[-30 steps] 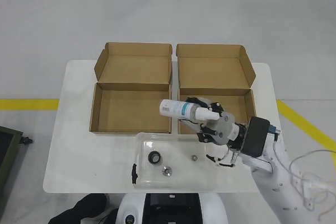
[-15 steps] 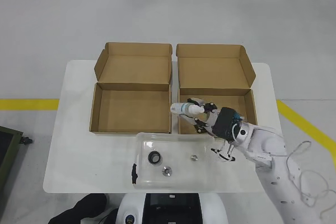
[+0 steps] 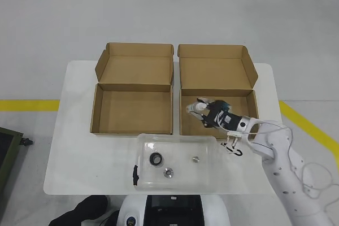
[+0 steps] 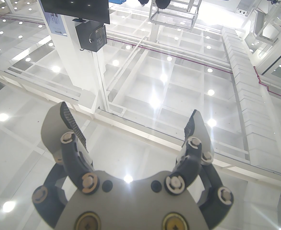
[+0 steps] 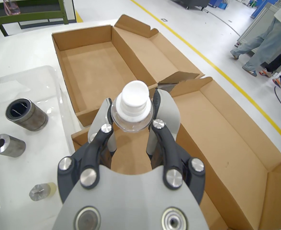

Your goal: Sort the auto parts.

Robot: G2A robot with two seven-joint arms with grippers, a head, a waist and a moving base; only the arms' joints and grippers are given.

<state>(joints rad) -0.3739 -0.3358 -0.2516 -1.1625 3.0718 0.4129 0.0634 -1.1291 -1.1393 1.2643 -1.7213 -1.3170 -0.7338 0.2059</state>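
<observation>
The bottle (image 5: 134, 94), clamped in the right gripper (image 5: 132, 107), has moved over the right box (image 5: 226, 132), beside the tray (image 5: 48, 82).

A white table (image 3: 73, 141) with rounded corners sat in the middle of the top view, and on it two open cardboard boxes stood just beside each other across the upper half, the left box (image 3: 132, 112) and the right box (image 3: 244, 108), with a clear plastic bin (image 3: 183, 176) just below them at lower centre.
</observation>
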